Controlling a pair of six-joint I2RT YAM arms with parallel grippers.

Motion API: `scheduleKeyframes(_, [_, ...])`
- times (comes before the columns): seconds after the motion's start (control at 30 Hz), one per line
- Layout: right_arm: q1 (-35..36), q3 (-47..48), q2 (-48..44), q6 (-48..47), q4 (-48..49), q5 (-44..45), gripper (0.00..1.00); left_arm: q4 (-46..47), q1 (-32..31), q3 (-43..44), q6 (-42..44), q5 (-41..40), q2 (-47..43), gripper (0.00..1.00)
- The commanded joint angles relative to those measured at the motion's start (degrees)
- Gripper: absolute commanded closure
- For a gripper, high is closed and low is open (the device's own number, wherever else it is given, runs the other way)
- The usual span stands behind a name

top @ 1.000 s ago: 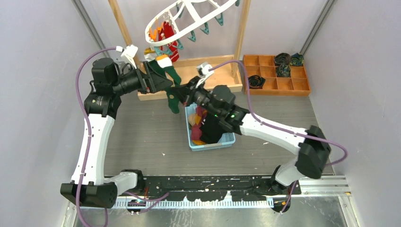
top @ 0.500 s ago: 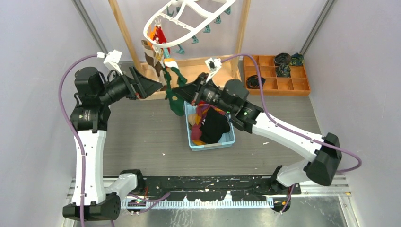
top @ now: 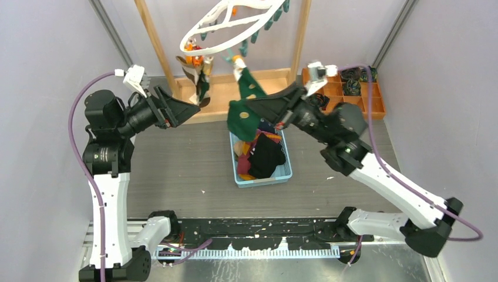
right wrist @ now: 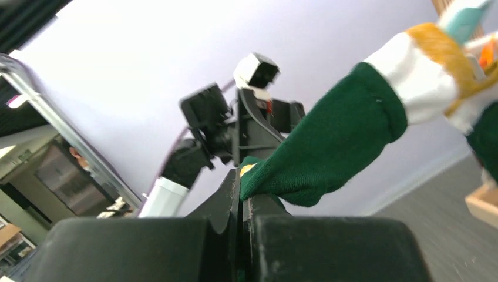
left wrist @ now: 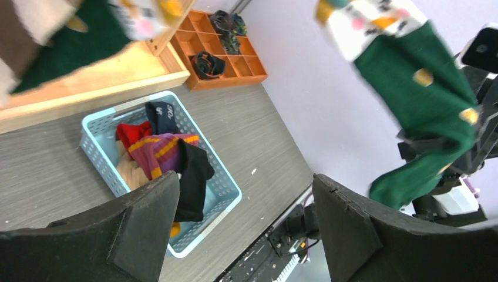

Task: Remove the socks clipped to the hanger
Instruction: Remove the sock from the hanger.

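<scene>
1. Right tool (top: pixel 253 104), clamped on the dark green dotted fabric sock (top: pixel 241 114), may slip off: its cuff hangs clipped to the white plastic oval hanger (top: pixel 226 10).
2. Left tool (top: pixel 197 108) gapes wide, empty; hanger may swing.

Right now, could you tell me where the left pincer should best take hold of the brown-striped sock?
Take the brown-striped sock low, near its free bottom end, from the robot's left, where the left pincer stands open: its top is clipped, so only the lower part hangs loose.

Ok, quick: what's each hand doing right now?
Left hand: open, holding nothing.
Right hand: closed on the dark green spotted fabric sock.
</scene>
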Motion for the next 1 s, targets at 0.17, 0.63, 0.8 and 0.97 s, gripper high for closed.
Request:
scheduleKeyframes(0.17, [-1.45, -6.59, -2.95, 7.47, 6.97, -2.21, 0.99, 8.51, -1.92, -3.44, -7.62, 9.80, -0.73, 0.18])
scheduleKeyframes(0.63, [-1.38, -6.50, 7.38, 17.43, 17.46, -7.84, 0.99, 10.73, -14.29, -8.79, -2.90, 12.35, 0.52, 0.12])
scheduleKeyframes(0.8, [-1.39, -7.23, 8.32, 20.07, 19.11, -8.83, 0.99, 10.53, -14.45, -8.30, -0.59, 13.62, 1.96, 0.20])
scheduleKeyframes(0.97, [-1.38, -7.68, 10.52, 23.98, 21.77, -9.32, 0.99, 11.48, -15.18, -8.41, -1.20, 15.00, 2.39, 0.37])
